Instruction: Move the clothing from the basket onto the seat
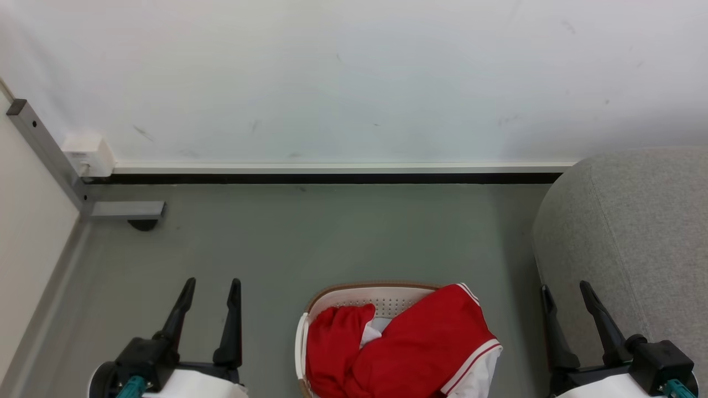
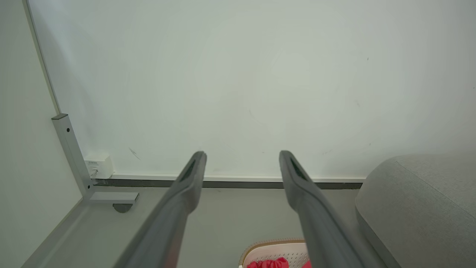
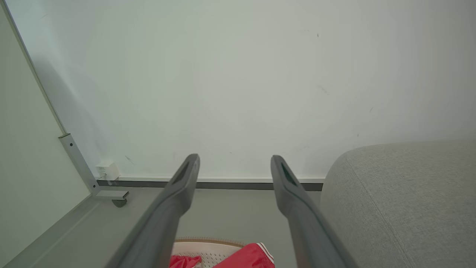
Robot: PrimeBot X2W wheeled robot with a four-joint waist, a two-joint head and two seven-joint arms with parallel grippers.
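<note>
Two grippers, the left gripper (image 1: 213,283) and the right gripper (image 1: 564,286), are shown spread wide and empty either side of the basket (image 1: 354,288), in which the clothing (image 1: 420,342) is heaped, one red white-trimmed piece draped over the rim on the side toward the seat (image 1: 636,232). The fabric is judged light, limp and likely to trail; a raised fold of the topmost piece is best pinched. Beyond, grey floor (image 1: 332,237) is met by a white wall (image 1: 354,83).
</note>
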